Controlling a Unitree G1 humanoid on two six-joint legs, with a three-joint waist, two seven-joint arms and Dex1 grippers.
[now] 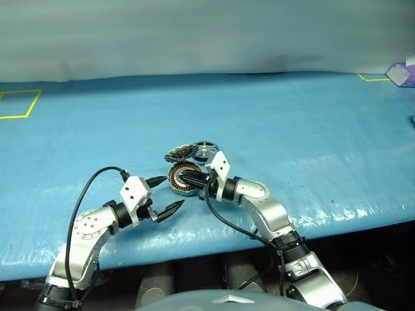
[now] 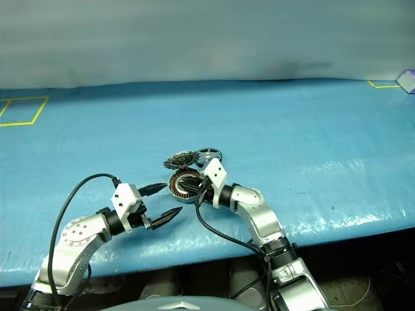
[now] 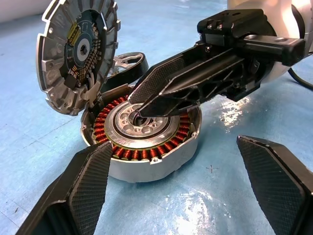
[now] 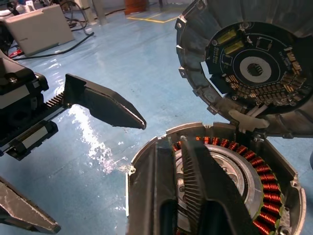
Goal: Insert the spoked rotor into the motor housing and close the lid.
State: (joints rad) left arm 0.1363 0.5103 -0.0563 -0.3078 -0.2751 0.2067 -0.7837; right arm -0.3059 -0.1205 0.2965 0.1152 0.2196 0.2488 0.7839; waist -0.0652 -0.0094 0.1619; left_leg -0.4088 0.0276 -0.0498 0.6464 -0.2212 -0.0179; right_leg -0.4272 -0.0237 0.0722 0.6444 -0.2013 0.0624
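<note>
Nearest, the left gripper [image 1: 167, 195] is held wide and empty at lower left, the right gripper [image 3: 146, 100], shut, is poised over the motor housing [image 3: 146, 147] at centre, its lid [image 3: 73, 54] raised, while beyond it the spoked rotor [image 1: 205, 150], judged light, rigid and slippery, is best pinched across its dark rim.

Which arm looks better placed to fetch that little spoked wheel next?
Probably the right gripper: shut, over the motor housing, nearer the spoked rotor behind it. The left gripper hangs open farther away.

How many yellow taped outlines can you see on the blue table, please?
2: one yellow taped outline at the far left, another at the far right by the wall; one of them also appears in the right wrist view.
</note>
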